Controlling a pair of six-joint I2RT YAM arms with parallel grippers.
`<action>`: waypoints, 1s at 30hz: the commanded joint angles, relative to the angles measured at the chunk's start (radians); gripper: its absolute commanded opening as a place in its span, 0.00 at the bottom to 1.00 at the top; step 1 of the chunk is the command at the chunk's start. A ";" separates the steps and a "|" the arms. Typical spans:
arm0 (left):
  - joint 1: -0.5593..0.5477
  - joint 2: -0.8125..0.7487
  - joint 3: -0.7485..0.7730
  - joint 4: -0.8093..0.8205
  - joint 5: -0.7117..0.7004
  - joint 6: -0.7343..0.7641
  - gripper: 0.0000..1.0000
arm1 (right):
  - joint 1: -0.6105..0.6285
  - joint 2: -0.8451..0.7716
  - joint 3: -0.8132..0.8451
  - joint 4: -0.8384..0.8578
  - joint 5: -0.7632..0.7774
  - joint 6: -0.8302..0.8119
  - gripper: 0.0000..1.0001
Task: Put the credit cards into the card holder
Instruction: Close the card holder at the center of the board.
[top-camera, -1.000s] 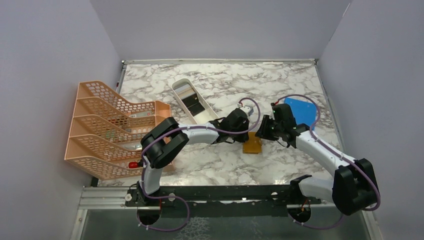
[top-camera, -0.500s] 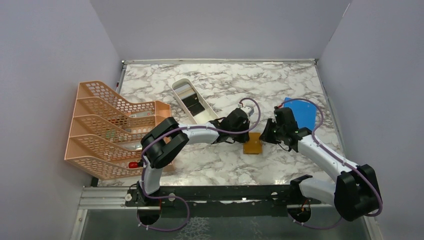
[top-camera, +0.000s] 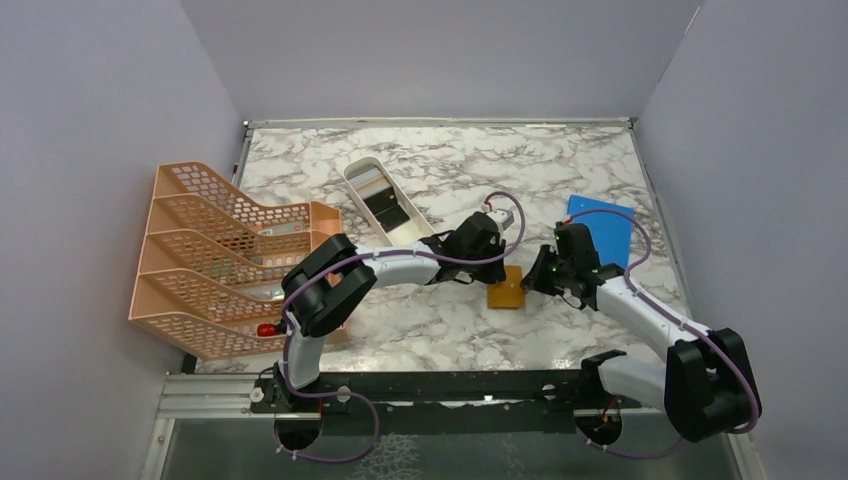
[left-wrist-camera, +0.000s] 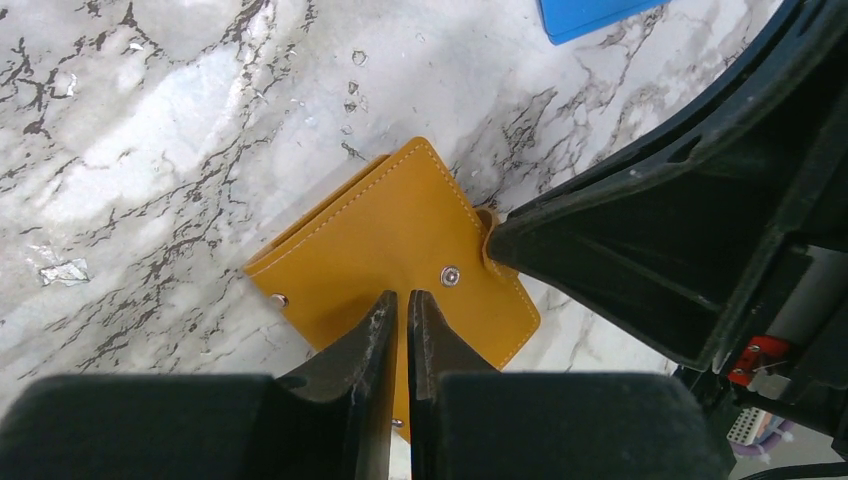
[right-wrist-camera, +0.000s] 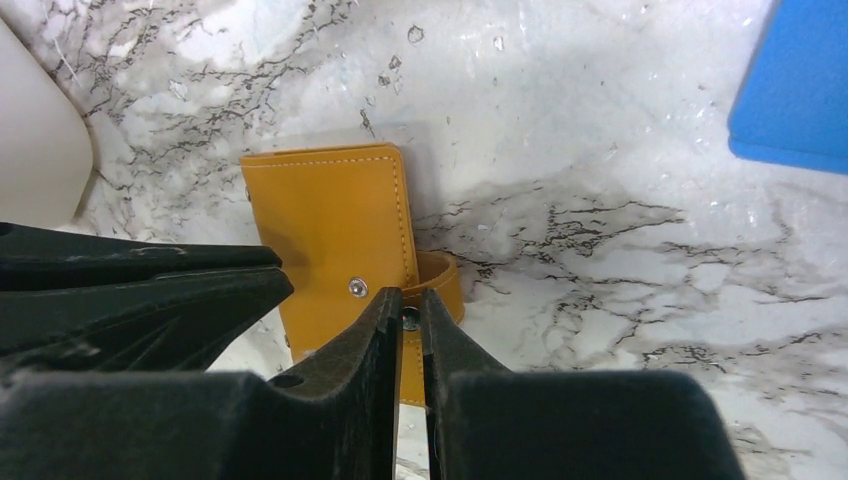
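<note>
The orange-tan card holder (top-camera: 506, 289) lies folded on the marble, between the two grippers. My left gripper (left-wrist-camera: 402, 300) is shut, its tips over the holder's cover (left-wrist-camera: 385, 235) with nothing between them. My right gripper (right-wrist-camera: 409, 312) is at the holder's (right-wrist-camera: 335, 215) right edge, shut on the strap tab (right-wrist-camera: 447, 283), with the snap stud between its tips. In the top view the left gripper (top-camera: 489, 263) and right gripper (top-camera: 537, 279) flank the holder. A black credit card (top-camera: 384, 211) and a pale one (top-camera: 369, 184) lie in the white tray.
The long white tray (top-camera: 352, 180) lies slantwise left of the holder; its corner (right-wrist-camera: 35, 130) shows in the right wrist view. A bright blue sheet (top-camera: 601, 226) lies at the right. The peach mesh file rack (top-camera: 215, 255) stands at the left edge.
My right gripper has slid down and slightly toward the front, at the holder's right edge, and its jaws have narrowed onto the strap tab. The left gripper has barely moved.
</note>
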 joint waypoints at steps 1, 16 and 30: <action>-0.006 0.016 0.029 -0.012 0.032 0.005 0.12 | -0.006 -0.018 -0.036 0.067 -0.079 0.034 0.16; -0.004 0.074 -0.013 -0.026 -0.026 0.020 0.12 | -0.007 -0.103 0.010 -0.080 0.041 0.042 0.21; -0.004 0.047 -0.042 -0.016 -0.032 0.019 0.12 | -0.045 -0.091 -0.033 0.021 -0.106 0.025 0.17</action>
